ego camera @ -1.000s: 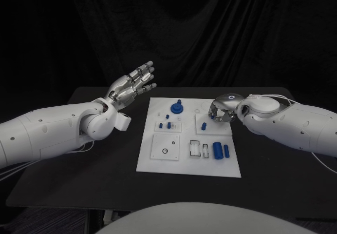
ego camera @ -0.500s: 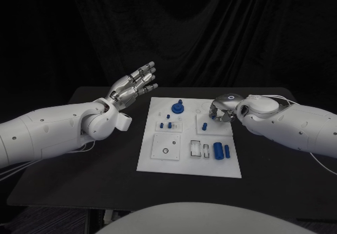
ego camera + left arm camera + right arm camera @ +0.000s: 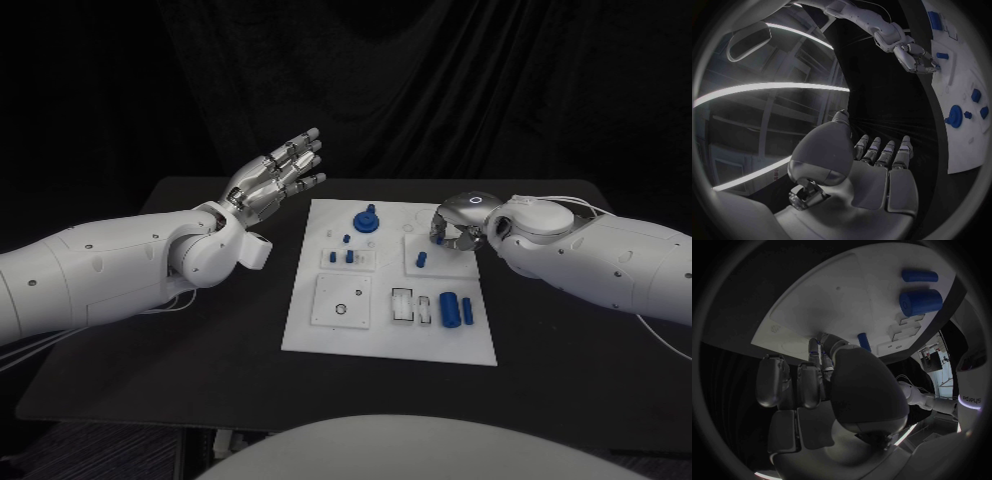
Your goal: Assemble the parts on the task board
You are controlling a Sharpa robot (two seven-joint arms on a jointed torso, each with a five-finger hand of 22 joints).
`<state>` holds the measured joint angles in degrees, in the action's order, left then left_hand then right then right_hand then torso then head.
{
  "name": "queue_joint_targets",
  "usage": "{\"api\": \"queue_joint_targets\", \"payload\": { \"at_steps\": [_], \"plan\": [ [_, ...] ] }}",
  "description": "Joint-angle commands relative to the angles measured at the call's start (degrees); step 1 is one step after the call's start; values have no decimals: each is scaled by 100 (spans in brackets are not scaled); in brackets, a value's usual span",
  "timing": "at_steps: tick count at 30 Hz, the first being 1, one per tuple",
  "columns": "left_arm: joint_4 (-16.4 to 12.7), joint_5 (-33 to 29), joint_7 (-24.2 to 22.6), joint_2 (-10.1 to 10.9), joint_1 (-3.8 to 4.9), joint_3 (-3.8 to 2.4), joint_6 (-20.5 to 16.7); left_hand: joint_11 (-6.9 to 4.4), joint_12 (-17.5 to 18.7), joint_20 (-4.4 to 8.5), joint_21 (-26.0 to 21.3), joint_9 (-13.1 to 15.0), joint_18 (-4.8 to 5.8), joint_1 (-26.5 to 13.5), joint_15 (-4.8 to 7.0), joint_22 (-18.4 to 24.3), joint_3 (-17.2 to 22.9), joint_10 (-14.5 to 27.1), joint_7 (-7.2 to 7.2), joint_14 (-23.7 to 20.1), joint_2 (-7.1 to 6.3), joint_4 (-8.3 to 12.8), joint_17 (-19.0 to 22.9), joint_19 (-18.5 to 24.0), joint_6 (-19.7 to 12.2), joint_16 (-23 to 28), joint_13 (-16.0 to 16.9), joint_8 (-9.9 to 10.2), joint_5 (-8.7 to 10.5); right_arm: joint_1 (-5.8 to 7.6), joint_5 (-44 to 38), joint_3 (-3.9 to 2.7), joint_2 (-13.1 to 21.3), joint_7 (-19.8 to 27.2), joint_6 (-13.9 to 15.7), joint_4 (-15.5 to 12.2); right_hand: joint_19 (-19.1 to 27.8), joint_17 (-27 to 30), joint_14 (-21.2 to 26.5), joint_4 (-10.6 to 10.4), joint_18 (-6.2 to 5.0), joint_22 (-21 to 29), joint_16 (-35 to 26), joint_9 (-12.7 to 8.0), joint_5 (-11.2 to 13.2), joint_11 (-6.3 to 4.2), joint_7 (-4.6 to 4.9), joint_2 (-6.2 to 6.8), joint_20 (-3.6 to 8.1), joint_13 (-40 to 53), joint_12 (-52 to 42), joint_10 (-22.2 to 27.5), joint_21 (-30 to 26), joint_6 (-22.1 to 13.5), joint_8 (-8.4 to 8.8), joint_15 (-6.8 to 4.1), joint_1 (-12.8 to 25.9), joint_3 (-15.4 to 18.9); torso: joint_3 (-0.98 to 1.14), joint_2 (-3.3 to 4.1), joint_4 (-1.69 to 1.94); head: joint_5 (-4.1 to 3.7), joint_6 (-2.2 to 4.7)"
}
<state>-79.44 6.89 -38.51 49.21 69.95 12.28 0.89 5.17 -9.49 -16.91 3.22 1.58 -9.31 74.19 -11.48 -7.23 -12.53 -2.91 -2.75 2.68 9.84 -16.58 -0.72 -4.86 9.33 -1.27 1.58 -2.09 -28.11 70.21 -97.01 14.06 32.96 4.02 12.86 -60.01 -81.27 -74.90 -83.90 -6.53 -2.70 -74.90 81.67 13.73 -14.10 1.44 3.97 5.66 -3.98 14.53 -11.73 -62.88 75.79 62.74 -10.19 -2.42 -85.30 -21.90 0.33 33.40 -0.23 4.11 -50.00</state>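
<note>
While the left hand (image 3: 274,176) hovers with fingers (image 3: 299,150) spread, the right hand (image 3: 459,222) has its fingers nearly closed around a small blue piece.

We see a black table (image 3: 173,340) under the work area, and a dark draped curtain (image 3: 433,90) hanging behind it.

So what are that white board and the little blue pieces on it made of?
The task board looks like matte white plastic, flat and without glare, though painted metal is possible. The blue parts look like smooth plastic with an even colour and a soft sheen.
</note>
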Motion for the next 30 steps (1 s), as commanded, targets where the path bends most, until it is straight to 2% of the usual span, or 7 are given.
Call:
{"api": "queue_joint_targets", "payload": {
  "at_steps": [1, 15, 22, 23, 30],
  "plan": [
    [4, -4, -47, 4, -19, -5, 88, 52, -17, 4, 38, 0, 4, 51, -30, -10, 20, 3, 33, 4, 25, 16, -4, -50, 2, -20, 3, -33, -31, -21, -27, 1, 45, -112, 268, -10, 6, 6, -5, 44, -58, -1079, -31, 49, -17, 9, 44, -44, 34, -1, -18, -64, 14, 85, -29, -45, 20, 4, 0, -9, -1, 23, 0],
    [34, -5, -11, 7, -42, -4, 99, 58, -14, 2, 44, -3, 10, 65, -35, -15, 30, 4, 33, 4, 42, 20, -4, -59, -14, -19, 2, -30, -47, -11, -27, -15, 275, -135, 703, -303, 4, 17, -8, 16, -56, -1078, -39, 82, -14, 41, 69, -3, 30, -39, 34, -95, 13, 58, -6, -32, 108, 40, 0, -14, -13, 43, 0],
    [50, -5, 9, 1, -55, -4, 109, 62, -11, 2, 46, -5, 13, 70, -39, -17, 33, 6, 30, 5, 49, 21, -4, -63, -26, -19, 2, -27, -49, 35, -27, -25, 395, -167, 767, -488, -4, 6, -17, 5, -53, -1081, -33, 93, -17, 54, 80, 5, 24, -52, 45, -147, 22, 36, 15, -22, 137, 45, -9, -23, -21, 46, 0],
    [52, -5, 12, 0, -57, -4, 110, 62, -11, 2, 46, -5, 13, 70, -39, -17, 33, 6, 30, 5, 49, 21, -4, -63, -26, -19, 2, -27, -49, 43, -27, -25, 406, -171, 773, -507, -4, 6, -17, 5, -53, -1081, -33, 93, -17, 54, 80, 5, 24, -52, 45, -147, 22, 36, 15, -22, 137, 45, -15, -25, -18, 42, 0],
    [66, -5, 28, -6, -73, -4, 129, 64, -10, 1, 47, -6, 14, 73, -42, -17, 35, 7, 29, 5, 54, 22, -4, -65, -30, -19, 2, -25, -51, 112, -27, -27, 501, -198, 852, -662, -3, 14, -16, 2, -53, -1080, -37, 100, -15, 63, 90, 19, 21, -59, 50, -172, 19, 34, 21, -17, 152, 52, -13, -19, -8, 39, 0]
  ]
}}
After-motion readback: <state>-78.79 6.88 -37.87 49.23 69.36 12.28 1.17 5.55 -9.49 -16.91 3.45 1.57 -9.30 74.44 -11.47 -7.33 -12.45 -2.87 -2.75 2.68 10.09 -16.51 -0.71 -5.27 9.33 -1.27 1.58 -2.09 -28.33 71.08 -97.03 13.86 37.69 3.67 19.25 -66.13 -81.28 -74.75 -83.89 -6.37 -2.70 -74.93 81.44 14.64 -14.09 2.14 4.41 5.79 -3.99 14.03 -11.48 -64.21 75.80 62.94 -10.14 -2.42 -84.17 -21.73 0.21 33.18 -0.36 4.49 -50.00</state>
